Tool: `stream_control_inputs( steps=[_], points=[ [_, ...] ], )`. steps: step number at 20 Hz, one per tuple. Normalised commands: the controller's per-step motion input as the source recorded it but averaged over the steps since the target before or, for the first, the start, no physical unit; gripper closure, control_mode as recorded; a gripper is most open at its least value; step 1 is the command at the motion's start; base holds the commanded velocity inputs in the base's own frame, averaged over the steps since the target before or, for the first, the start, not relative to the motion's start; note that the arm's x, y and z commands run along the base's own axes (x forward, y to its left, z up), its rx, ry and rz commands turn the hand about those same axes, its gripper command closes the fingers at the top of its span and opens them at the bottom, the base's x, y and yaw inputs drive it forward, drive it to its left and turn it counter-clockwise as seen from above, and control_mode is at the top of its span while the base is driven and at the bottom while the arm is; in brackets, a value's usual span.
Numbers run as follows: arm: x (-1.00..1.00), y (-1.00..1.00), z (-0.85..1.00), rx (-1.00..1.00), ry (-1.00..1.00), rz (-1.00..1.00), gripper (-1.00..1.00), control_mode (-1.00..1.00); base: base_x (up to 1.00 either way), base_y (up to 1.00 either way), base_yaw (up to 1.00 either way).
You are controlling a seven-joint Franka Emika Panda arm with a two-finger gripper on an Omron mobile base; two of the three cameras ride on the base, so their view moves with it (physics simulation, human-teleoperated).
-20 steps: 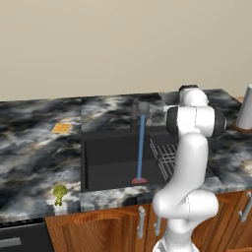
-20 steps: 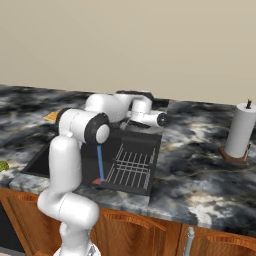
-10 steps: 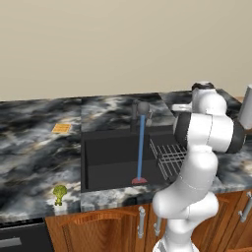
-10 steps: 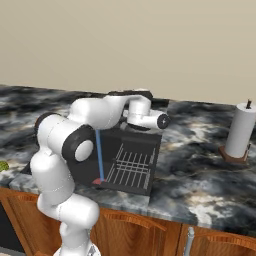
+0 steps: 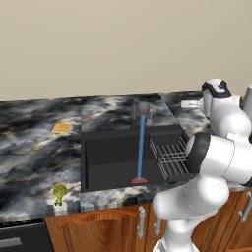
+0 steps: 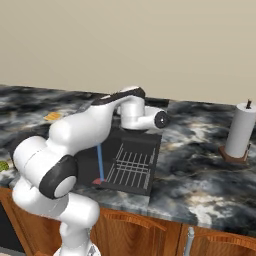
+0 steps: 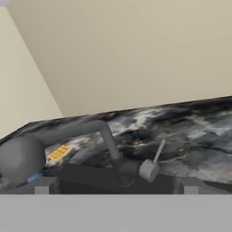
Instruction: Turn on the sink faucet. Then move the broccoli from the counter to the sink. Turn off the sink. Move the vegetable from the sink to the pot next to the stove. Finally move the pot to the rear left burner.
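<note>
Hand view | gripper (image 7: 113, 185) jaws wide apart, empty | sink faucet (image 7: 131, 165) just ahead, water running

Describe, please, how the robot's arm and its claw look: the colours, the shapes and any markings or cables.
The arm is made of glossy white, rounded segments, joined by dark grey to black bands at the joints. The base view from the left shows a dark cap on top of the wrist section. No cables or markings are visible. The claw shows as two small, grey, square-edged finger tips in the hand view.
</note>
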Motion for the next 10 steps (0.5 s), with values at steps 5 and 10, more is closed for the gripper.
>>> stream_control_inputs(
  steps=[5, 10],
  points=[
    [-0.54, 0.13, 0.59, -0.02, 0.04, -0.02, -1.00, -1.00, 0.00, 0.00, 0.00],
    [-0.47, 0.15, 0.49, -0.04, 0.12, -0.06, -1.00, -1.00, 0.00, 0.00, 0.00]
  ],
)
